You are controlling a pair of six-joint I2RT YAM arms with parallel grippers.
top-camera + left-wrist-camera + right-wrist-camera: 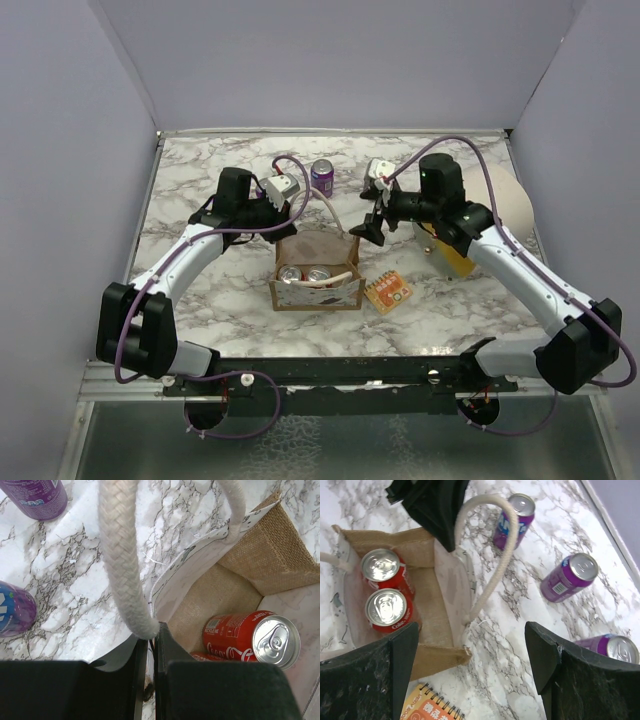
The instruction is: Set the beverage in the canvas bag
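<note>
Left gripper [151,645] pinched almost closed on the far wall of the canvas bag [280,555], just below the rope handle [120,560]; judged to be steadying the bag and keeping its mouth open for loading. Right gripper [470,647] spread wide, nothing in it, hovering near the bag's far right corner. Two red cans [382,565] stand inside; the right wrist view shows three purple cans [567,577] on the marble table [510,680] beyond the bag, whereas the top view shows only one
</note>
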